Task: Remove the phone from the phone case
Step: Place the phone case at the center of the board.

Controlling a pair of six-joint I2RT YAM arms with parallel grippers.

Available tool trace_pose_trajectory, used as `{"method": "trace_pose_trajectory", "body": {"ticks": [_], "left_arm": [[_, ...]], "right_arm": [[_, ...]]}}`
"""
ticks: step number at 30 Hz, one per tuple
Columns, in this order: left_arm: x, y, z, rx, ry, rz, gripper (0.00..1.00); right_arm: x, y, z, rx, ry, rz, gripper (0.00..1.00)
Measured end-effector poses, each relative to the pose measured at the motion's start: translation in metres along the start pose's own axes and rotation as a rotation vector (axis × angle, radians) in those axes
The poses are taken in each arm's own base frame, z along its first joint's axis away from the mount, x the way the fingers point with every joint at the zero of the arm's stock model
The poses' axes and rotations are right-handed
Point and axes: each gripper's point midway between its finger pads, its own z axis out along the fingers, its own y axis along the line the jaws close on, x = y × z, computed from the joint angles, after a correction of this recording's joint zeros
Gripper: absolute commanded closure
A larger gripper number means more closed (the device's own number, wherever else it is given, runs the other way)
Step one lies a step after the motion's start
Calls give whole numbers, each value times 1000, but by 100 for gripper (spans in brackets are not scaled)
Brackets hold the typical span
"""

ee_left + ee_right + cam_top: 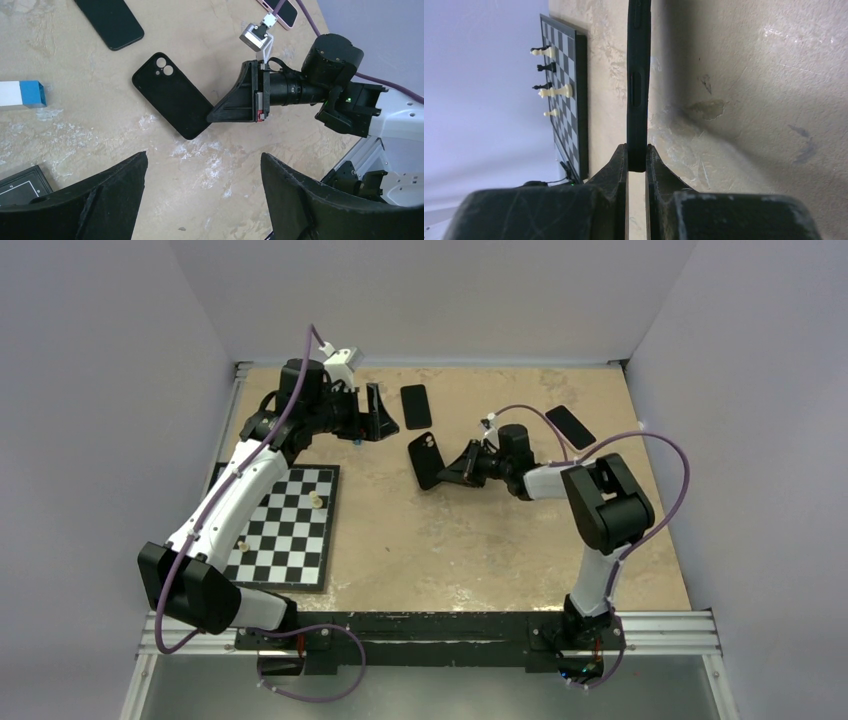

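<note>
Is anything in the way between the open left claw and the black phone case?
Nothing visible. Only bare table lies between the left claw and the phone case. The right claw is pinching one end of it.

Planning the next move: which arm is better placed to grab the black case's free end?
Left, probably. The left pincer is open and empty, with the black case right in front of it. The right pincer is shut on the case's corner, busy holding it.

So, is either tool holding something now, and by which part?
The right tool is shut on the black phone case, at its end far from the camera holes. The left tool holds nothing.
</note>
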Motion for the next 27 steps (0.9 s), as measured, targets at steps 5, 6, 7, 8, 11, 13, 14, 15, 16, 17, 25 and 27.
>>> {"method": "trace_pose_trajectory", "body": {"ticks": [5,6,7,8,11,13,14,15,16,17,25,27], "left_arm": [[-1,-1,0,10,-3,1,13],[-2,-2,0,12,-5,2,13],[-2,-2,0,14,-6,1,13],[-3,-2,0,16,-8,-2,13],[-3,-3,0,20,-9,-5,13],[-3,-3,0,23,-10,-8,13],[-3,-4,0,24,-10,-11,13],[-3,-4,0,27,-9,-12,13],[-3,-4,0,29,-9,-12,13],[-3,-5,0,30,-9,-12,13],[-3,-6,-1,35,-8,-11,13],[-3,-6,-1,36,-8,-11,13]], "right_arm": [[4,-4,1,-11,-21,59,95],[5,-4,1,-13,-24,66,94],[6,-4,2,-16,-26,74,93],[8,-4,4,-19,-27,81,92],[12,-9,10,-14,-26,105,90],[15,-12,13,-7,-21,121,87],[17,-13,14,-5,-18,125,85],[18,-13,15,-4,-17,130,83],[18,-13,15,-4,-16,133,81],[19,-12,16,-5,-16,135,79],[32,-6,23,-1,7,134,21],[30,-4,22,-4,6,122,17]]}}
